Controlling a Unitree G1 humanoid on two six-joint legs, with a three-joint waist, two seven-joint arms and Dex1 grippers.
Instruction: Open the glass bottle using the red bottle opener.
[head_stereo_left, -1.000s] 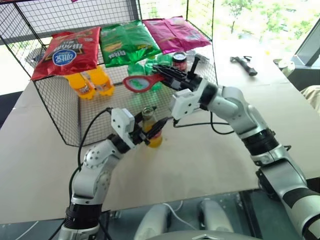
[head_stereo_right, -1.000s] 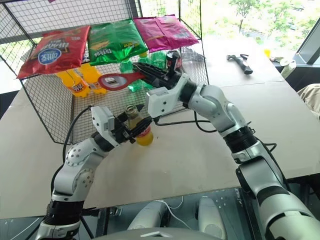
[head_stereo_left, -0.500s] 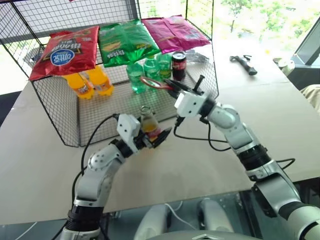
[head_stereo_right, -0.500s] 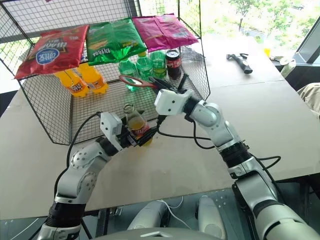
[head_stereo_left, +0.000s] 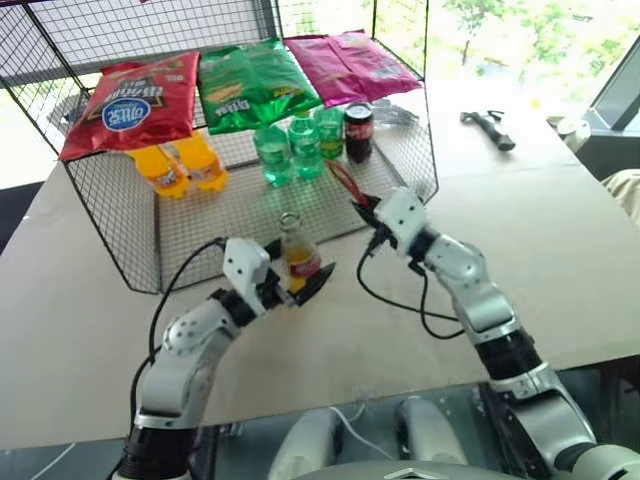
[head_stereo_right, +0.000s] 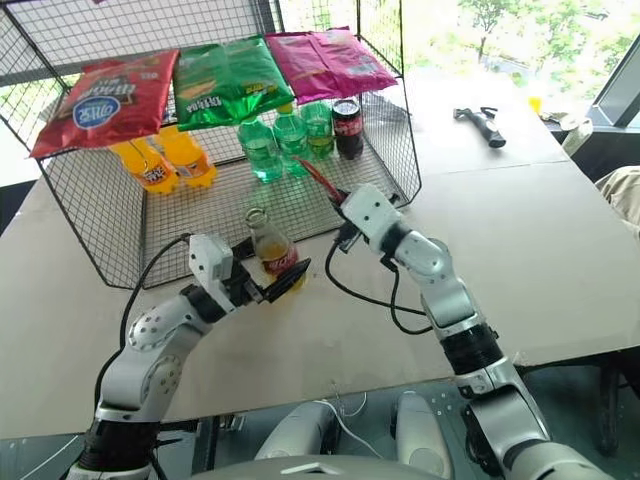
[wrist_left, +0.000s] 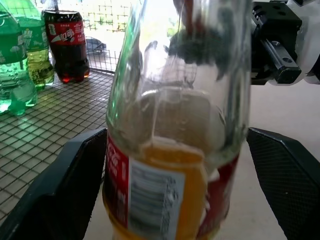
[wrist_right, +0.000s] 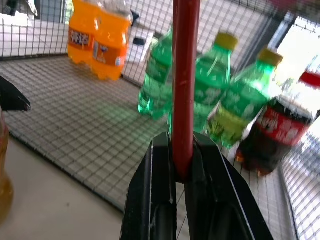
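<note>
Standing the glass bottle (head_stereo_left: 298, 262) just outside the wire rack (head_stereo_left: 120, 210) | my left gripper (head_stereo_left: 298, 280) spread wide, flanking it, gripping nothing | my right gripper (wrist_right: 181, 165) pinches the red bottle opener (wrist_right: 185, 75) | glass: stiff, slick, breakable, top-heavy; clamp the labelled middle.

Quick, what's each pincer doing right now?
Left pincer: open around the slim clear glass bottle.
Right pincer: shut on the small flat red bottle opener.

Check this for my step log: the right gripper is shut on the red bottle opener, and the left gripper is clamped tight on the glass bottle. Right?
Not quite. The left gripper is open around the glass bottle, as the left wrist view shows. The right gripper is shut on the red bottle opener.
</note>
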